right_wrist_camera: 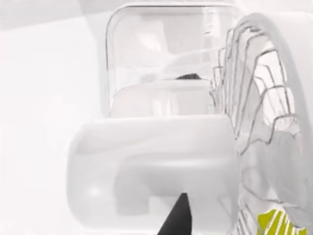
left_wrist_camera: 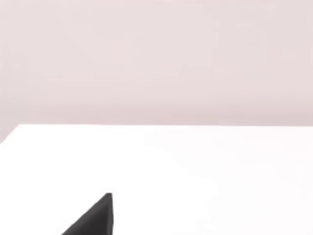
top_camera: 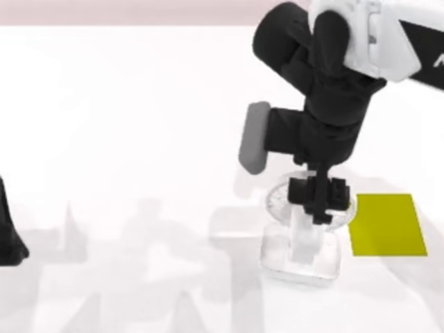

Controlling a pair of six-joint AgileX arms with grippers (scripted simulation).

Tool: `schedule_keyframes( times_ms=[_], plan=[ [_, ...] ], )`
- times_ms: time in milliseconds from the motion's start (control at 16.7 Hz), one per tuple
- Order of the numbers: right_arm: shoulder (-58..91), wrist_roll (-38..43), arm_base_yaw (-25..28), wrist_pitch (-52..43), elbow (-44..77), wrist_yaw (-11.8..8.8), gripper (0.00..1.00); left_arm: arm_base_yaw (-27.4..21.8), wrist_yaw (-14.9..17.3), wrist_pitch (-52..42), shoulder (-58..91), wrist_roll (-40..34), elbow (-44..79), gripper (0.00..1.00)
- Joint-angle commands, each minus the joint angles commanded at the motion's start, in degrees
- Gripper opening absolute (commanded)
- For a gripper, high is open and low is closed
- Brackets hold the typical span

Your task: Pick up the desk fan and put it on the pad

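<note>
The desk fan (top_camera: 300, 250) stood on the white desk (top_camera: 139, 139) toward the right side, its clear square base nearest the front edge and its round grilled head behind. The pad (top_camera: 386, 224) lay flat just to the fan's right, apart from it. The right gripper (top_camera: 317, 196) hung directly over the fan's head and neck; whether its fingers were closed on the fan could not be told. The left gripper (top_camera: 10, 236) sat parked at the desk's left edge.
</note>
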Motion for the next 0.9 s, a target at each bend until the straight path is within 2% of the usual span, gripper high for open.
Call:
schedule_keyframes(
  times_ms=[420, 900],
  plan=[
    [-0.3, 0.1, 0.0, -0.3, 0.1, -0.1, 0.00, 0.0, 0.0, 0.0, 0.0, 0.0, 0.0, 1.00],
    [0.3, 0.0, 0.4, -11.5, 11.9, -0.1, 0.00, 0.0, 0.0, 0.0, 0.0, 0.0, 0.0, 1.00]
  ],
)
